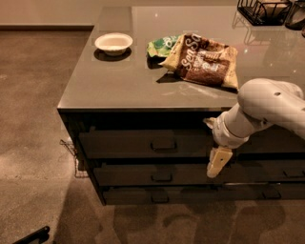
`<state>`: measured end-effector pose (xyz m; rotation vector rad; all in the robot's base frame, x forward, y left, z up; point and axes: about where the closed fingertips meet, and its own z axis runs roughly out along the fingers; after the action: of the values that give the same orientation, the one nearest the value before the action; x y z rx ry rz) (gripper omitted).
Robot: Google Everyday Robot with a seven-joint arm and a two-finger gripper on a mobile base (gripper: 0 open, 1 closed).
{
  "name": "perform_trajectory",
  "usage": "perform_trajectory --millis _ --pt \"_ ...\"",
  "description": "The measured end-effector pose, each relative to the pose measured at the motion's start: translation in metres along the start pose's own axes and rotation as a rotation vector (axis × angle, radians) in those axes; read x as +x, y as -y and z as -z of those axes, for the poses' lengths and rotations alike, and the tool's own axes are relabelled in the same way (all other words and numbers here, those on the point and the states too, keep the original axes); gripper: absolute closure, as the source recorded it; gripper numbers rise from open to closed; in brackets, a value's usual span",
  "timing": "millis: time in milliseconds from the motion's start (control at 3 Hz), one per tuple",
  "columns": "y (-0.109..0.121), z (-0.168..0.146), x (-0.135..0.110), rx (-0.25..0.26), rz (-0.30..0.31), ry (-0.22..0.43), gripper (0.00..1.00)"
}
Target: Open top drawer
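The top drawer (133, 143) is a wide dark-grey front just under the counter top, shut, with a small rectangular pull (164, 144) at its middle. Two similar drawer fronts lie below it. My gripper (215, 164) hangs from the white arm at the right, pointing down in front of the drawers. It sits to the right of the pull and a little lower, level with the gap between the top and second drawer. It holds nothing.
On the grey counter (119, 81) lie a white bowl (113, 43), a green bag (161, 45) and a brown snack bag (202, 59). A black wire rack (264, 10) stands at the far right corner. Brown floor lies left and in front.
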<state>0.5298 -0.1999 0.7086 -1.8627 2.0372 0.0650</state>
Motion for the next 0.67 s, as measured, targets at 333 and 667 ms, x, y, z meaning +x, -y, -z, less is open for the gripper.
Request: perform_trajectory --millis 333,667 --pt "0.007 -0.024 0.008 -0.023 -0.030 0.002 0.00" --pt "0.014 -0.044 0.011 -0.046 -0.047 0.012 0.00"
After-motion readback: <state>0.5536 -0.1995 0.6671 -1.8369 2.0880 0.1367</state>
